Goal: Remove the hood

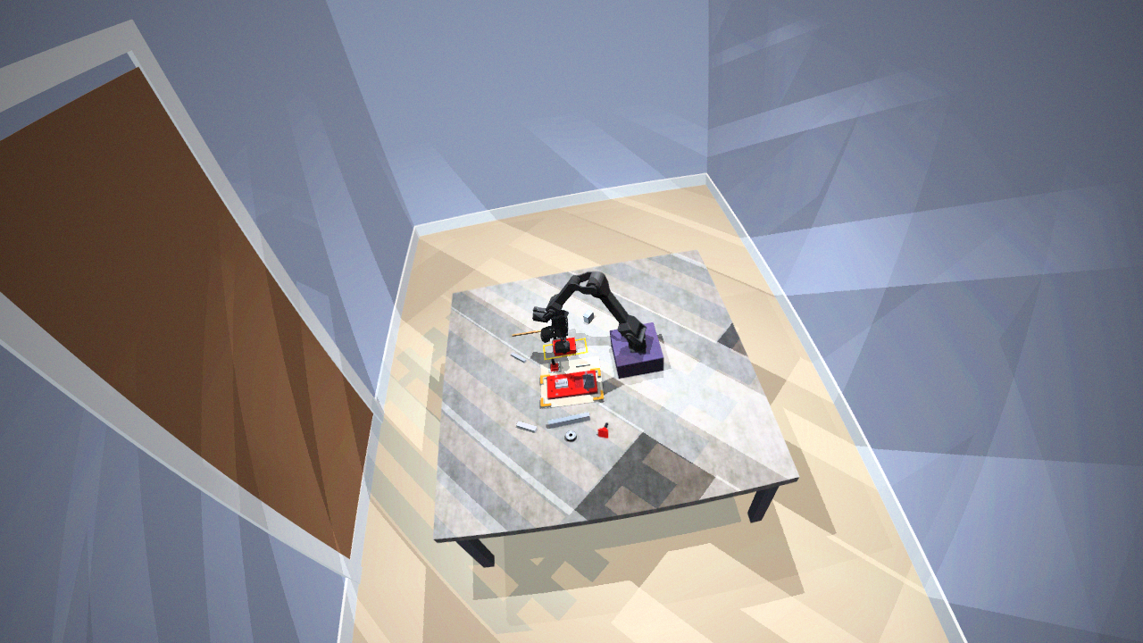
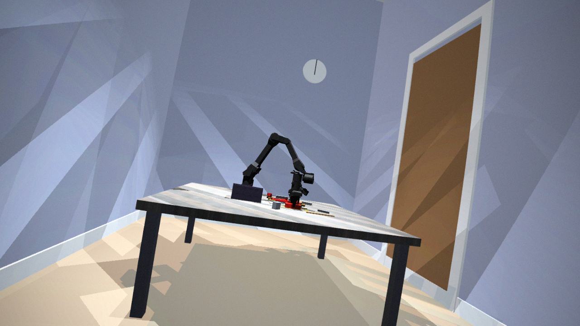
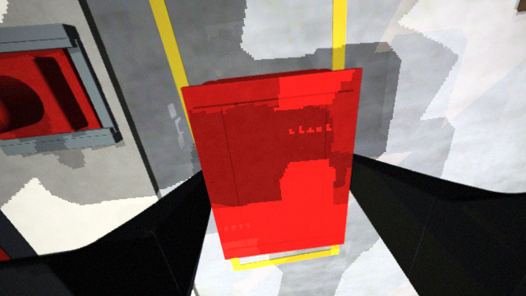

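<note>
The red hood [image 1: 569,344] [image 2: 288,205] [image 3: 263,230] is a flat rectangular panel, off the car. My gripper [image 1: 563,346] [image 2: 294,203] [image 3: 276,168] points down and is shut on the hood, with one black finger against each long side. The hood is level and very low over the yellow marked outline [image 1: 587,345] [image 3: 339,33]. Its far part overlaps the outline's left line in the wrist view; the near yellow line shows just past its near end. Whether it touches the table is not clear. The red toy car [image 1: 555,391] lies on its pale board, beside the marked area.
A red part [image 1: 554,367] in a grey holder [image 3: 90,92] is beside the outline. A grey cube [image 1: 588,317] [image 2: 275,205] and a thin wooden stick [image 1: 525,333] lie beyond. Grey bars [image 1: 567,420], a wheel [image 1: 571,436] and another red part [image 1: 603,432] lie past the car.
</note>
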Motion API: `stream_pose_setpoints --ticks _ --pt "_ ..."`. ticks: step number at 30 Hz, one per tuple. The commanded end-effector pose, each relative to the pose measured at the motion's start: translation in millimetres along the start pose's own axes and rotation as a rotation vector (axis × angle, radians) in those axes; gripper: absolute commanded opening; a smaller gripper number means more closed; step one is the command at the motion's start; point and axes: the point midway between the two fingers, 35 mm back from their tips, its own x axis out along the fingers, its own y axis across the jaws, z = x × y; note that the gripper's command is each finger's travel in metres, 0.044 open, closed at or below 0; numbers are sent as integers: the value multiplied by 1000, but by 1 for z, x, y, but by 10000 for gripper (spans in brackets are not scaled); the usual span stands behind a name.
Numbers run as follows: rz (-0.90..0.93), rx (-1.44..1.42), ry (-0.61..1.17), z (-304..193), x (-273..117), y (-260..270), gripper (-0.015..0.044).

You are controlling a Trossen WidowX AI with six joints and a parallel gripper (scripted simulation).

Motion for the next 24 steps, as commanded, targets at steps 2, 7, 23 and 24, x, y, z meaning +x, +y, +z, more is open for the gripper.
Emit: stream_pose_setpoints --ticks 2,7,23,24 --pt "0 0 -1 0 0 0 184" --pt "0 0 -1 0 0 0 315" --pt "5 0 5 1 -73 -1 440" --pt "5 0 5 1 -73 -1 440"
